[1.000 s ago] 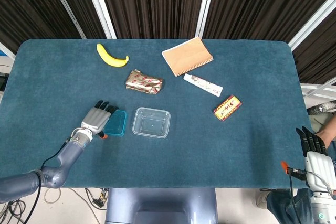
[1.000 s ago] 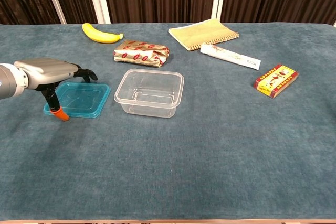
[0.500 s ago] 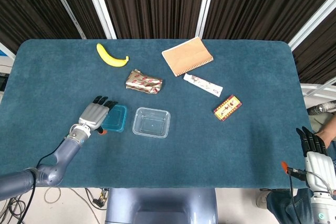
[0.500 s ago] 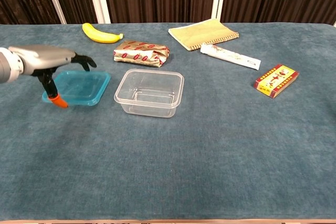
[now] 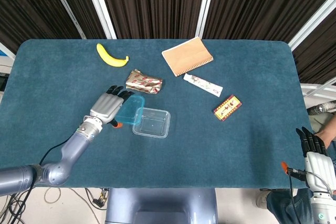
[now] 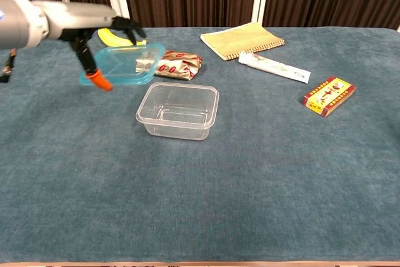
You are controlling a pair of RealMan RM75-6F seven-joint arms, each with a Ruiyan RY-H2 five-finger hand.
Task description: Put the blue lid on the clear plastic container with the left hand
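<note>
My left hand grips the blue lid and holds it in the air. The lid hangs just left of the clear plastic container and overlaps its left edge in the head view. The container sits empty on the table, near the middle. My right hand rests off the table's right front corner with its fingers straight and nothing in it; the chest view does not show it.
On the blue table lie a banana, a foil snack packet, a tan notebook, a white tube and a small red-yellow box, all behind or right of the container.
My left hand has lifted the blue lid off the table and carried it up and to the right, toward the container. The right hand has not moved.
</note>
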